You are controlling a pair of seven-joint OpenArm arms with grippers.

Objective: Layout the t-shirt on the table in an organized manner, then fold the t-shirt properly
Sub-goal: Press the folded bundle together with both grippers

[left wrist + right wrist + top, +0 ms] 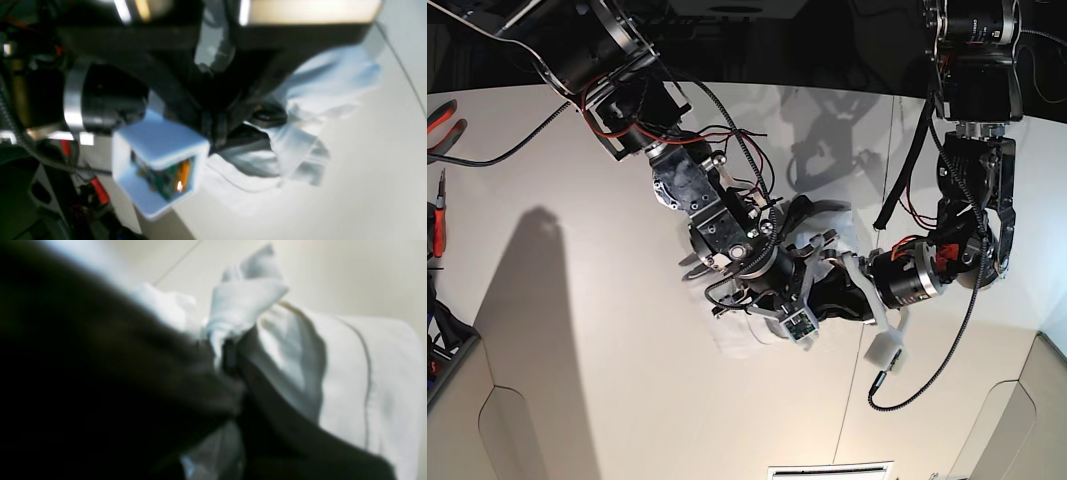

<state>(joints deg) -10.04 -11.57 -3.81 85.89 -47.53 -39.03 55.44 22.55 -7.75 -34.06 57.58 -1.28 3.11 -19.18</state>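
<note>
My right pincer [230,360] is closed on a bunched fold of the t-shirt [340,373]. My left pincer [215,128] is also closed, pinching cloth beside it. The shirt lies crumpled under both arms at the middle of the tabletop [607,330]. I should pull the two grips slowly apart, keeping the cloth low.

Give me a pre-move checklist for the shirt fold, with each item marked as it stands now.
1. Right gripper shut on the t-shirt: ok, cloth is bunched at its tips.
2. Left gripper shut: ok; holding cloth: cannot tell.
3. T-shirt laid out flat: not ok, it is crumpled beneath both arms.
4. T-shirt fully on the table: ok.
5. Arms clear of each other: cannot tell, they overlap in the base view.
</note>
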